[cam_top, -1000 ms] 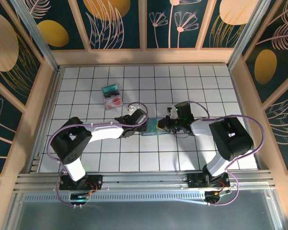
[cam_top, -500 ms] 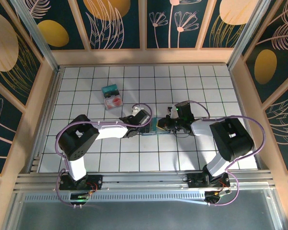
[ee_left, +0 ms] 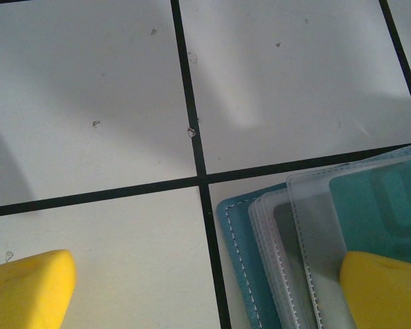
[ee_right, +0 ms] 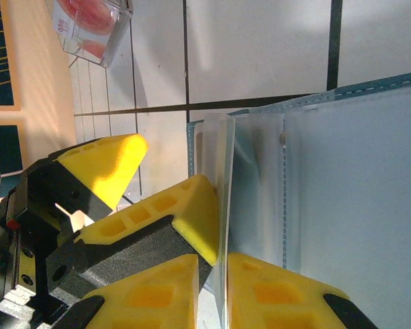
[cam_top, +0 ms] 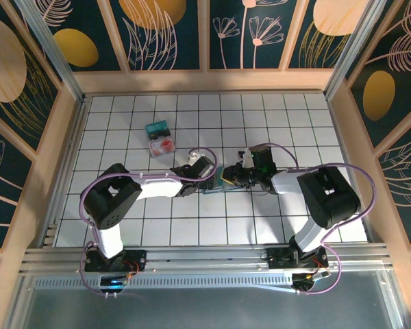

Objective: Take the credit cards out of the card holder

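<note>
The slate-blue card holder [cam_top: 215,186] lies open on the tiled floor between my two grippers. Its stitched corner [ee_left: 238,255] and clear sleeves show in the left wrist view, with a teal credit card [ee_left: 387,205] inside one sleeve. My left gripper [ee_left: 207,274] is wide open; its right fingertip [ee_left: 383,291] rests on the sleeves and the other hangs over bare tile. From the right, my right gripper [ee_right: 216,264] holds its jaws slightly parted around the upright edge of a clear sleeve [ee_right: 224,205]. The holder's blue panel [ee_right: 356,171] lies beyond it.
A teal and red-pink pile [cam_top: 159,138] sits a few tiles back left of the holder; its clear case [ee_right: 89,27] shows in the right wrist view. Wooden walls ring the white tiled floor [cam_top: 294,123]. The left gripper's yellow fingers [ee_right: 185,205] are close to my right gripper.
The left arm has pushed its gripper a little right onto the holder. The right gripper's jaws, shut on the sleeve before, have parted slightly.
</note>
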Motion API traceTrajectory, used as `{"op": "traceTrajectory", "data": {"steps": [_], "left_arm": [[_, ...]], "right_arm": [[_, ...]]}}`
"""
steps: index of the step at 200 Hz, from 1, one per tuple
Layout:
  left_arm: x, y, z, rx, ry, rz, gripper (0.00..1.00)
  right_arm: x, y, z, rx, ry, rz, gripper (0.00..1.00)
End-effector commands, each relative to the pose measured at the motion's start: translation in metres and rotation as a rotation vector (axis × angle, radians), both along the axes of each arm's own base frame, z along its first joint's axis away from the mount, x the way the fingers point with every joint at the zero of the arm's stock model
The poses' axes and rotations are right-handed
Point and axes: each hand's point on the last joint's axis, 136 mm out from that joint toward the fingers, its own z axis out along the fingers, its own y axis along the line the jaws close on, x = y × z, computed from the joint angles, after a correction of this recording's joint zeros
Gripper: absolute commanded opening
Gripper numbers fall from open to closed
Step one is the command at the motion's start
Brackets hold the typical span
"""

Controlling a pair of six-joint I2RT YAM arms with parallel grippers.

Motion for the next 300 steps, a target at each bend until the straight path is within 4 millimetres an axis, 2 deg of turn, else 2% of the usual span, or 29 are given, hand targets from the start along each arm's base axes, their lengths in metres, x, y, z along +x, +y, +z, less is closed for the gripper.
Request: {"op": "traceTrajectory", "data": {"steps": [1,22,48,67,112,134,158,196,201,240,270,300], "left_arm": [[-0.016,0.004,-0.024,0.042,0.086,-0.029,0.99],[-0.016,0.004,-0.023,0.038,0.084,-0.026,0.99],[-0.016,0.007,-0.022,0.039,0.078,-0.014,0.99],[-0.015,0.011,-0.019,0.045,0.066,0.001,0.99],[-0.016,0.023,-0.013,0.073,0.041,0.029,0.99],[-0.016,0.026,-0.011,0.081,0.035,0.035,0.99],[-0.013,0.026,0.000,0.066,0.011,0.045,0.99],[-0.005,0.026,0.027,0.023,-0.054,0.080,0.99],[-0.003,0.025,0.042,-0.006,-0.081,0.087,0.99],[0.009,0.023,0.088,-0.172,-0.185,0.126,0.99],[0.016,0.016,0.130,-0.384,-0.268,0.089,0.99],[0.018,0.013,0.168,-0.495,-0.363,0.040,0.99]], "right_arm": [[-0.002,0.010,0.005,0.033,-0.024,0.033,0.19],[-0.002,0.010,0.003,0.025,-0.022,0.033,0.17],[0.000,0.006,0.000,-0.014,-0.027,0.023,0.06],[0.002,-0.002,-0.002,-0.064,-0.034,0.003,0.02],[0.003,-0.020,-0.002,-0.152,-0.055,-0.032,0.00],[0.004,-0.023,0.005,-0.166,-0.078,-0.038,0.00],[0.006,-0.028,0.013,-0.184,-0.107,-0.049,0.00],[0.008,-0.035,0.032,-0.208,-0.177,-0.063,0.00],[0.009,-0.036,0.035,-0.209,-0.190,-0.066,0.00],[0.013,-0.041,0.067,-0.187,-0.306,-0.084,0.00],[0.019,-0.041,0.097,-0.137,-0.400,-0.107,0.00],[0.026,-0.041,0.129,-0.057,-0.493,-0.146,0.00]]}}
